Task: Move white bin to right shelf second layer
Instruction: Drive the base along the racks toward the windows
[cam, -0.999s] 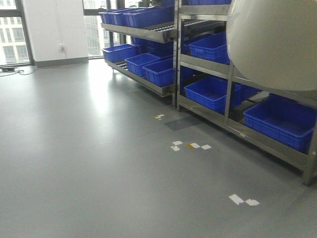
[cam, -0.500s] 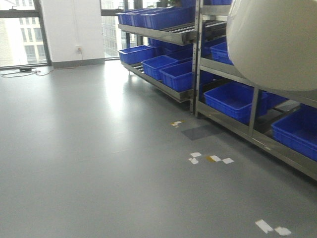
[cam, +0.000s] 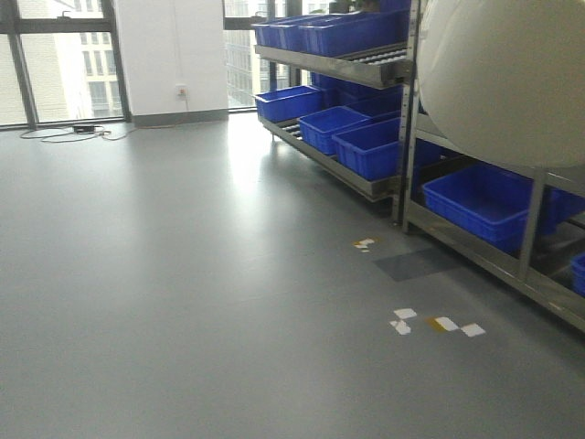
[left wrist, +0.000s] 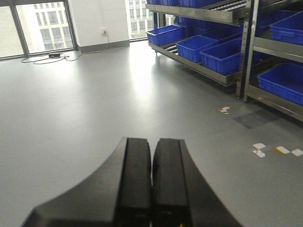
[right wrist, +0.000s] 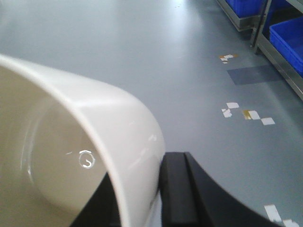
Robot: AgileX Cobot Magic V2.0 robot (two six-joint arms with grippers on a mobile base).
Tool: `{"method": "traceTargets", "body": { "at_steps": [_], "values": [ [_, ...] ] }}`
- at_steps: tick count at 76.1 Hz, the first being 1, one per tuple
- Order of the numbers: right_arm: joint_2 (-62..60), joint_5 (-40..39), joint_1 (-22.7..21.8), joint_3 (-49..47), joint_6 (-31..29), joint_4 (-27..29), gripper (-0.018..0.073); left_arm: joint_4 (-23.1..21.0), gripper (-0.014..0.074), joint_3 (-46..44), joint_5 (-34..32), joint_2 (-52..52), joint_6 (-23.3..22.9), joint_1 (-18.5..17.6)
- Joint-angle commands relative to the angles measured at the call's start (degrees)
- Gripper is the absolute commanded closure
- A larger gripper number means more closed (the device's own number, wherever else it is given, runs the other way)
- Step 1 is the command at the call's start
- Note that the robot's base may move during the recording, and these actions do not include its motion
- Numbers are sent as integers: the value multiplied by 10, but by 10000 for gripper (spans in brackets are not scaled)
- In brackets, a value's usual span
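The white bin [cam: 503,82], a glossy cream tub, fills the top right of the front view, held in the air in front of the racks. In the right wrist view its rim and wall [right wrist: 94,123] sit between the black fingers of my right gripper [right wrist: 142,175], which is shut on the wall. The right shelf is the steel rack behind the bin. One of its front rails [cam: 475,157] shows just under the bin, and the second layer is mostly hidden by it. My left gripper [left wrist: 152,142] is shut with nothing in it, over bare floor.
Blue crates [cam: 484,197] fill the lower tiers of the near rack, and more blue crates [cam: 366,146] sit on the far rack. White tape marks [cam: 439,325] and a dark patch [cam: 411,265] lie on the grey floor. A cable [cam: 73,133] runs by the windows.
In the front view the racks and floor marks have slid right and down. More of the window wall shows at left. The bin keeps its place in the view.
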Motion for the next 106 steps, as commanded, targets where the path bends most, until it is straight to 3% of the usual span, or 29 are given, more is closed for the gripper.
{"method": "traceTargets", "body": {
  "at_steps": [1, 106],
  "values": [
    [-4, -59, -4, -18, 0, -6, 504, 0, 512, 21, -50, -8, -3, -3],
    [-4, -59, -4, -18, 0, -6, 504, 0, 512, 21, -50, -8, -3, -3]
  ]
}}
